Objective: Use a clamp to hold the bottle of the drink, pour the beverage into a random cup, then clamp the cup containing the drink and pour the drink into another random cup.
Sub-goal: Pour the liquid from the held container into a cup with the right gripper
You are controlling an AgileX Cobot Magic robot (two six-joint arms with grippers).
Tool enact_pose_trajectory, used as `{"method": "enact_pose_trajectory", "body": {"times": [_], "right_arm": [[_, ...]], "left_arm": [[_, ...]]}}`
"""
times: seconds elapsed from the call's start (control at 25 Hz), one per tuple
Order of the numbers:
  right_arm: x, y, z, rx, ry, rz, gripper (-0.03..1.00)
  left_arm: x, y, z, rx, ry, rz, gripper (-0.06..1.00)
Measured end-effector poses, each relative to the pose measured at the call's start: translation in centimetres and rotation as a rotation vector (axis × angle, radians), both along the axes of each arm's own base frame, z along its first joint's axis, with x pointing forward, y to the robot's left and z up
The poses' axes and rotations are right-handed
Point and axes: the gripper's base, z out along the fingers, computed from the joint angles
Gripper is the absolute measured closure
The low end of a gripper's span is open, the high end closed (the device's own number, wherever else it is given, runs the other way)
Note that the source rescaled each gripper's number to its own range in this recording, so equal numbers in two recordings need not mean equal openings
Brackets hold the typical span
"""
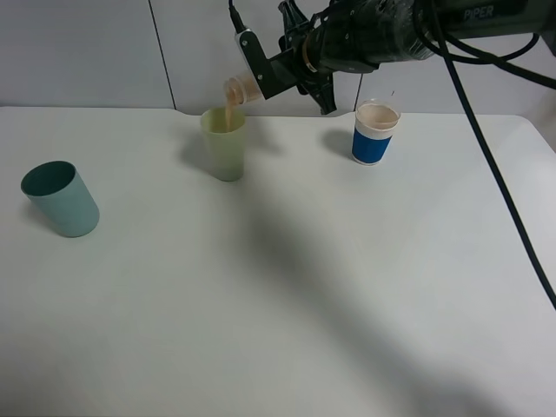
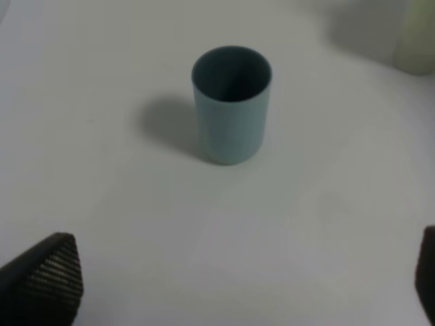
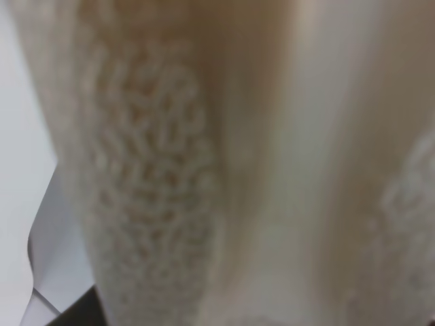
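My right gripper point(image 1: 251, 84), the clamp, is shut on the bottle of the drink point(image 1: 235, 89). The bottle is tipped, its mouth over the pale yellow-green cup point(image 1: 224, 143) at the back middle of the table. A thin stream of tan beverage point(image 1: 228, 111) runs from bottle to cup. Up close in the right wrist view, the bottle point(image 3: 204, 163) is a pale blur. The teal cup point(image 1: 61, 198) stands upright at the left. My left gripper point(image 2: 238, 278) is open, and the teal cup point(image 2: 231, 102) stands well ahead of it and apart from its fingertips point(image 2: 51, 275).
A blue-and-white cup point(image 1: 375, 133) holding tan liquid stands at the back right, under the right arm. The white table point(image 1: 304, 287) spreads toward the front. A black cable point(image 1: 499, 187) hangs across the right side. The left arm is outside the exterior high view.
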Motion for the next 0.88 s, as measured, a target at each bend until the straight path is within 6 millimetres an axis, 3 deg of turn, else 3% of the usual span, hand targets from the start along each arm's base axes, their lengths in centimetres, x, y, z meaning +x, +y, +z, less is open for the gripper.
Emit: {"method": "enact_pose_trajectory", "body": {"times": [0.88], "right_arm": [[0.00,0.28,0.14,-0.007,-0.021,0.041,0.93]], "left_arm": [[0.00,0.00,0.00,0.000,0.000,0.000,-0.06]]}}
